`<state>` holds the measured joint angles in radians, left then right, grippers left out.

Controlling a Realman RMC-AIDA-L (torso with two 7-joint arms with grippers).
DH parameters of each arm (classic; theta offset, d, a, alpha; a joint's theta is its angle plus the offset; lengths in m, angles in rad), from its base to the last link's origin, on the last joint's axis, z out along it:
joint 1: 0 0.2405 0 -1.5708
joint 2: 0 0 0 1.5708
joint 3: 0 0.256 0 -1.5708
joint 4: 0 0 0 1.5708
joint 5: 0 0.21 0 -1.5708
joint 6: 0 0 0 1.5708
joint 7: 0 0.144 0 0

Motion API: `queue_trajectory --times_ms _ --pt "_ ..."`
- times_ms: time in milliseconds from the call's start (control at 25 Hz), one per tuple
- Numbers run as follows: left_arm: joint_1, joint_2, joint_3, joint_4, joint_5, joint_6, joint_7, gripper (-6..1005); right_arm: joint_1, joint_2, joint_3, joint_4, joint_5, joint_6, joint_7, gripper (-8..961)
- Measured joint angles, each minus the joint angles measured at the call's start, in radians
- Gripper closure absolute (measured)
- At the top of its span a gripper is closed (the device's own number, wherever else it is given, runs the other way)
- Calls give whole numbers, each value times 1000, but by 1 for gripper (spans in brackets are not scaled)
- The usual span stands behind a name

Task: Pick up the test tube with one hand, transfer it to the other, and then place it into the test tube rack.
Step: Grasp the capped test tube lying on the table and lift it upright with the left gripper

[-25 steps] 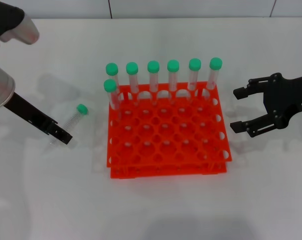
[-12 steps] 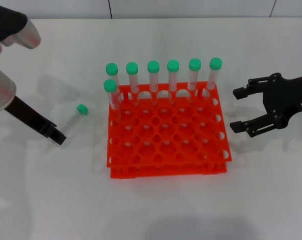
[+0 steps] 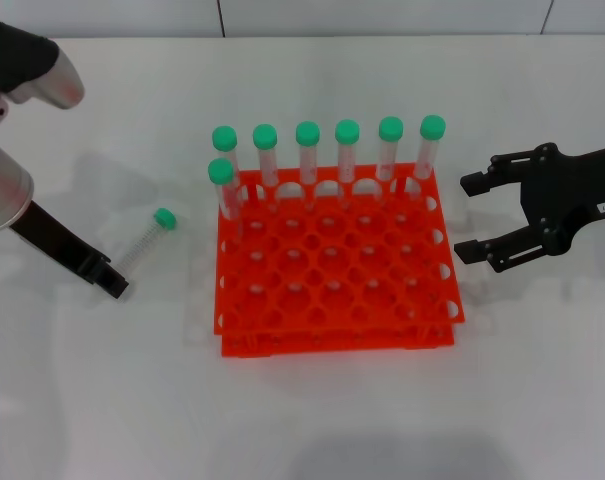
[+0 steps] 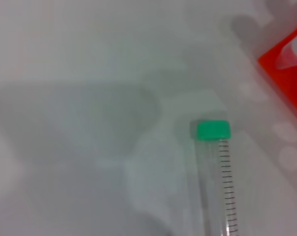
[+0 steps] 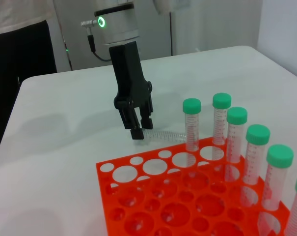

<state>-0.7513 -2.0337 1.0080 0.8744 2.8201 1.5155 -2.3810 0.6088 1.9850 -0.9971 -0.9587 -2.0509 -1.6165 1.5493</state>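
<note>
1. The test tube (image 3: 146,240) lies on its side on the white table (image 3: 102,400), well left of the test tube rack (image 3: 334,268), with its green cap pointing toward the far edge.
2. The left gripper (image 3: 112,283) is lowered to the table at the tube's clear bottom end. In the right wrist view its fingers (image 5: 136,129) stand close together, one on either side of that end. Whether they press on it cannot be told.
3. The left wrist view shows the tube's green cap (image 4: 213,130) and graduated wall flat on the table, with a corner of the rack beyond it.
4. The right gripper (image 3: 470,216) hovers just right of the rack, fingers spread wide and holding nothing, its tips pointing toward the rack.
5. The rack holds seven green-capped tubes (image 3: 347,150) upright: six along its far row and one in the next row at the left corner.
</note>
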Motion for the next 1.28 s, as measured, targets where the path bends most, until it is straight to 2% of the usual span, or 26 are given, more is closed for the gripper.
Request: queue_trajectory --times_ms 720,920,1280 --pt "-10 -3 15 -12 11 -21 -1 676 3 1 -12 3 0 12 0 84" --pt "-9 -4 9 -9 9 -29 -2 807 3 2 -12 3 0 13 0 84" --pt "4 -2 -3 132 -54 13 3 807 2 -3 -12 3 0 14 4 85"
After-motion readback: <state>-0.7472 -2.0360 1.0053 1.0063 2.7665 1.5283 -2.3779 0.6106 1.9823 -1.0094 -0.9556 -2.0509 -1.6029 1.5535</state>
